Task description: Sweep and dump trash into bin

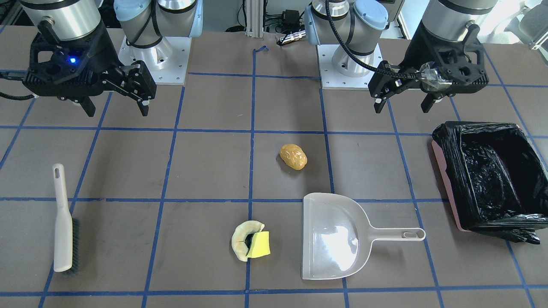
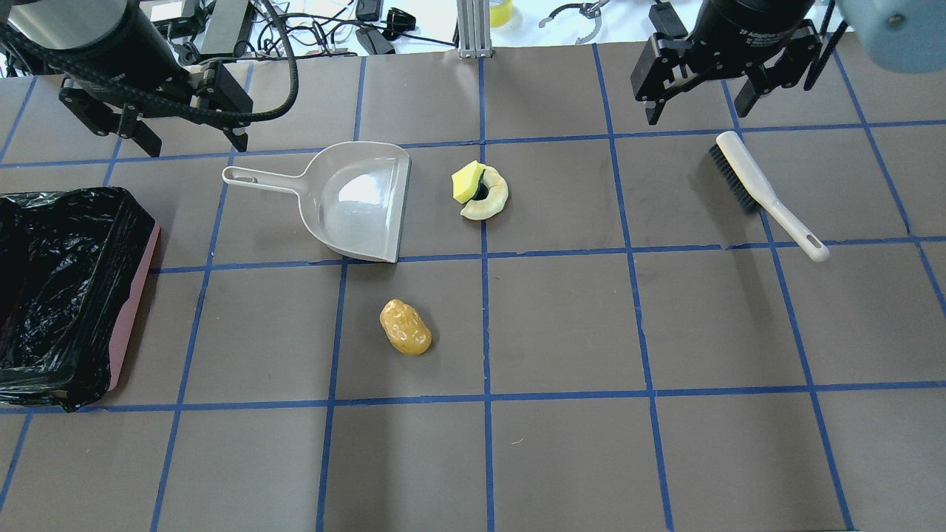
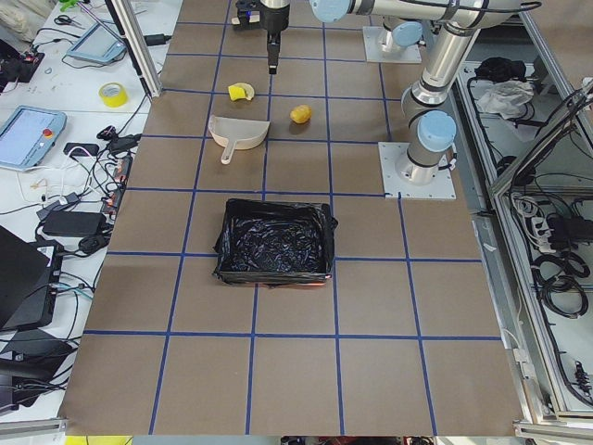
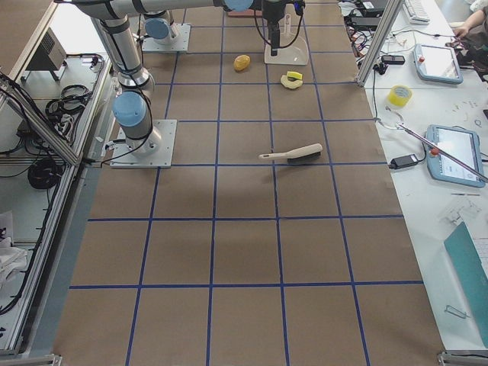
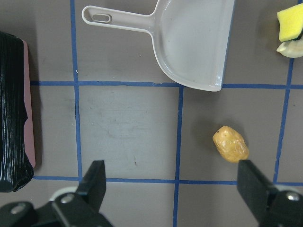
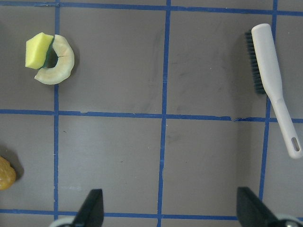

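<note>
The trash lies on the brown mat. A glossy golden-brown lump point(image 1: 293, 156) point(image 2: 405, 327) sits mid-table. A pale cream half-ring point(image 1: 239, 241) point(image 2: 491, 201) touches a yellow sponge piece point(image 1: 259, 244) point(image 2: 467, 182). The pink bin point(image 1: 445, 171) point(image 2: 137, 295), lined with a black bag, stands at the robot's left end. My left gripper point(image 1: 402, 107) point(image 2: 197, 148) hangs open and empty above the mat near the dustpan's handle. My right gripper point(image 1: 117, 112) point(image 2: 696, 114) hangs open and empty near the brush. The left wrist view shows the lump point(image 5: 230, 144); the right wrist view shows the half-ring point(image 6: 59, 66).
A translucent beige dustpan point(image 1: 334, 239) point(image 2: 355, 203) lies flat between the bin and the half-ring, its handle toward the bin. A white brush with dark bristles point(image 1: 63, 222) point(image 2: 761, 188) lies on the robot's right side. Blue tape lines grid the mat.
</note>
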You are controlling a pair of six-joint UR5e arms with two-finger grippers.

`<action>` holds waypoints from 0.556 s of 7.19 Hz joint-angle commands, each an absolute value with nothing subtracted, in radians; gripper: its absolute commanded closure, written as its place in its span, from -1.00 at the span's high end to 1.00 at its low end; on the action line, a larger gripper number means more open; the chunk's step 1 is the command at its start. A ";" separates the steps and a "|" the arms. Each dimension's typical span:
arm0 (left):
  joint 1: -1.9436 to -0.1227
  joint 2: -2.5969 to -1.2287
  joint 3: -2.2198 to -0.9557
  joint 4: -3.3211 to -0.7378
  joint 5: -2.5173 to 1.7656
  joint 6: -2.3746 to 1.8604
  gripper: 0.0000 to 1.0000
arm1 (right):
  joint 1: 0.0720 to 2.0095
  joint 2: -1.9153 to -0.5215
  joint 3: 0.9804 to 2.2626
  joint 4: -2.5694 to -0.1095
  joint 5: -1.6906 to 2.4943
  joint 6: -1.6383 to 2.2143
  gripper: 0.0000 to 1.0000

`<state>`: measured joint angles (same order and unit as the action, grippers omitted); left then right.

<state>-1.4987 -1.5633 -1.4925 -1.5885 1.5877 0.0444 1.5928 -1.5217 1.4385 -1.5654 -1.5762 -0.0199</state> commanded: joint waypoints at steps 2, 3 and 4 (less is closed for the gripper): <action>-1.499 -1.563 -1.493 -1.588 1.588 0.044 1.00 | 1.592 -1.522 1.440 -1.566 -1.575 -0.021 1.00; -1.499 -1.563 -1.493 -1.588 1.588 0.044 1.00 | 1.585 -1.520 1.440 -1.568 -1.581 -0.037 1.00; -1.499 -1.565 -1.493 -1.588 1.588 0.044 1.00 | 1.560 -1.513 1.440 -1.568 -1.588 -0.063 1.00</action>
